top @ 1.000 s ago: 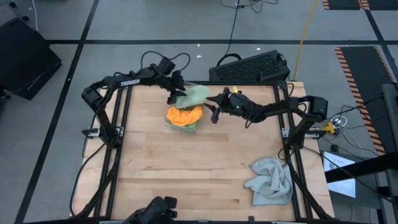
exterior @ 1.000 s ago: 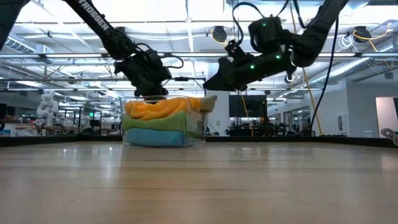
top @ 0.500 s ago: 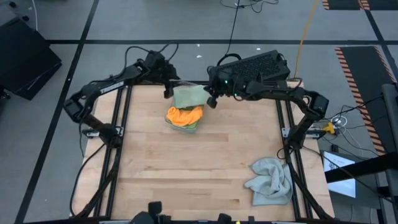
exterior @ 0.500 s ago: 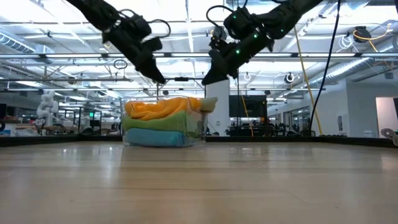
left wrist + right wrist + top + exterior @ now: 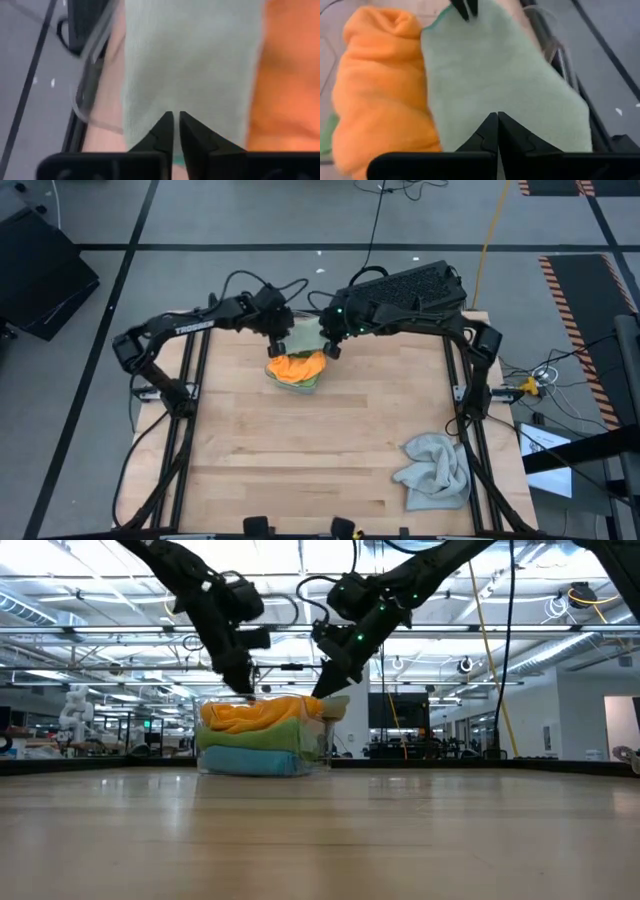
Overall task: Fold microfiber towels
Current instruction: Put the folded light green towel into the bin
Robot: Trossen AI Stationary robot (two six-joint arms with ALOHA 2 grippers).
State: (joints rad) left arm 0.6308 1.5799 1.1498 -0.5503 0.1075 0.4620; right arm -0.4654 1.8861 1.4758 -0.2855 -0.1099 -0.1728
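Both grippers down on the sage towel (image 5: 505, 75), lying over the far edge of the bin (image 5: 262, 745) next to the orange towel (image 5: 297, 366). Left gripper (image 5: 173, 131) pinched nearly shut on one edge, right gripper (image 5: 497, 131) shut on the opposite edge. Sage towel stretched between the two tips, long axis running arm to arm, neither one nearer. Grey towel (image 5: 435, 470) crumpled well apart, near corner on the right. Readable writing on the left arm: "TROSSEN".
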